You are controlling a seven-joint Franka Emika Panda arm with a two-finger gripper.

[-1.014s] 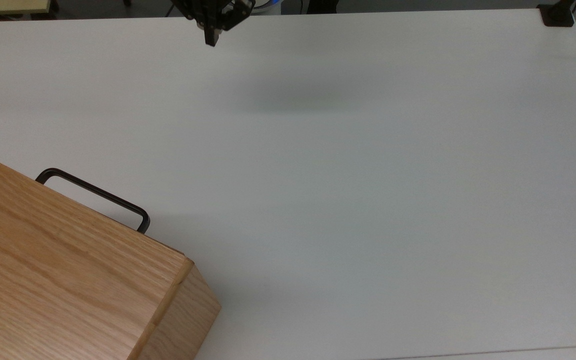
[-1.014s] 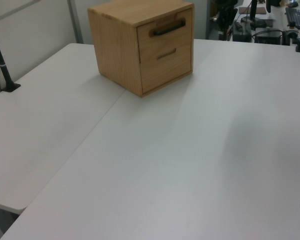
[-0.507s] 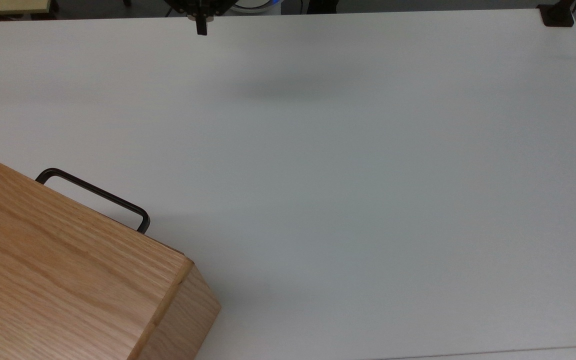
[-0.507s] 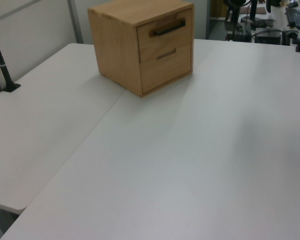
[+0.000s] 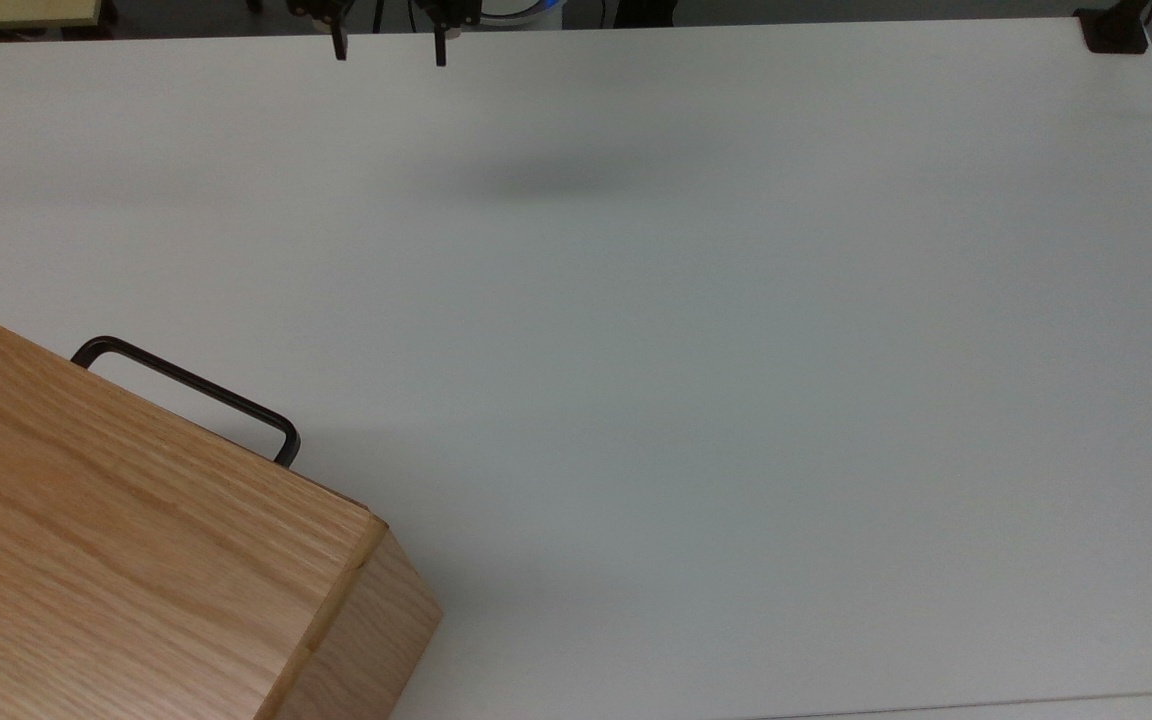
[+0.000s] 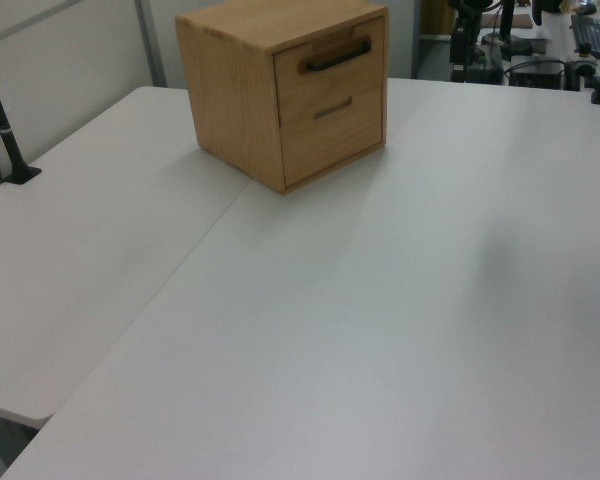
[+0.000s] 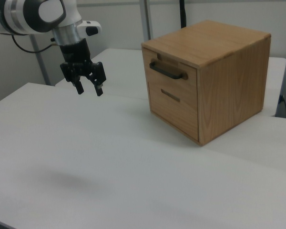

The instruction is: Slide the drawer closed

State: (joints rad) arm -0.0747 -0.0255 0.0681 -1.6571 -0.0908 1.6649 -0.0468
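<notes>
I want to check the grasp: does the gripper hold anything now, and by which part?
Nothing is held. The gripper hangs open above the white table, apart from the drawer and its black handle.

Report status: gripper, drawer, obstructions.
Gripper open, empty, high above table, apart from cabinet. Drawer flush, shut. Nothing between them.

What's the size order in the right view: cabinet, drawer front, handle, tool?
1. Cabinet
2. Drawer front
3. Tool and handle: they look about alike, and the tool may be at a different distance from the camera, so no ranking.
</notes>
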